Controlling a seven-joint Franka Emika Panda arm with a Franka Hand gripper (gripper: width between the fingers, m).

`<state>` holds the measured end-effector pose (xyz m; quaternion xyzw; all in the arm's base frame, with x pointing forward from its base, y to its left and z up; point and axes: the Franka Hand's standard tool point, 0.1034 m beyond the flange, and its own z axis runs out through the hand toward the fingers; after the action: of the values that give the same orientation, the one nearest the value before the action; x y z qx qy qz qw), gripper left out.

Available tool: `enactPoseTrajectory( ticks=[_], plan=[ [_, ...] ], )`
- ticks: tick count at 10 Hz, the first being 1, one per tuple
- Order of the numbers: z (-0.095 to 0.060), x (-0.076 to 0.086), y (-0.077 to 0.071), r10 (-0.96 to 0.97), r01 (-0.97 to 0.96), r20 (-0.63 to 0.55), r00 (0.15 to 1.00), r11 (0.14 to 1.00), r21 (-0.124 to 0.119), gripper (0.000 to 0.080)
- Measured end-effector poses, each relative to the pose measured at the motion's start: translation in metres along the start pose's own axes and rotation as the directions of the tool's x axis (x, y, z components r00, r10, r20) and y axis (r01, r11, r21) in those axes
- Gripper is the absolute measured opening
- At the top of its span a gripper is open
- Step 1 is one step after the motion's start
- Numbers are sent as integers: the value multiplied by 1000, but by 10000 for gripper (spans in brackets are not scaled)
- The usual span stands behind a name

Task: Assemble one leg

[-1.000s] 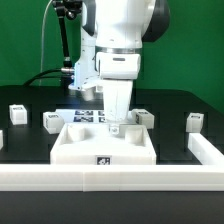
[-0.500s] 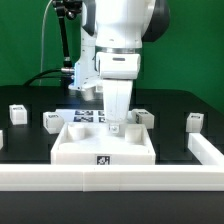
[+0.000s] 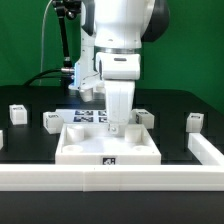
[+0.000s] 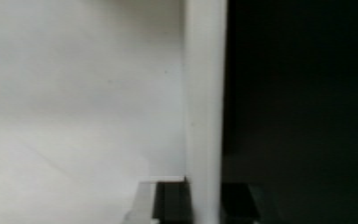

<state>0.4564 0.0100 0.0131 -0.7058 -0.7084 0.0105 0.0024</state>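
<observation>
**A:** Where's the tool (image 3: 117, 127)?

**B:** Down on the white panel's (image 3: 75, 152) 12 o'clock wall. It's narrow, and in the wrist view its fingertips (image 4: 169, 203) seem to pinch that wall. It holds no leg.

**A:** And the legs?

**B:** Loose on the counter (image 3: 180, 136). One leg (image 3: 195, 121) is at the panel's 2 o'clock, a second leg (image 3: 52, 121) is at 10 o'clock, and a third leg (image 3: 17, 113) is farther out.

**A:** Advice?

**B:** I'd keep the pinch low and move the panel slowly and flat so it can't tip. The marker board (image 3: 90, 115) at 11 o'clock and the white rail (image 3: 110, 180) at 6 o'clock hem it in.
</observation>
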Motion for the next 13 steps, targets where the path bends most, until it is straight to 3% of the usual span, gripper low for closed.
enactPoseTrajectory(
  ticks=[2,6,9,13],
  plan=[
    [0,14,4,-22,22,-8,1000,999,-24,58],
    [-1,52,16,50,-50,-22,999,998,-35,58],
    [-2,72,24,62,-63,-23,998,997,-39,58],
    [-2,77,25,58,-59,-21,998,998,-37,58]
  ],
)
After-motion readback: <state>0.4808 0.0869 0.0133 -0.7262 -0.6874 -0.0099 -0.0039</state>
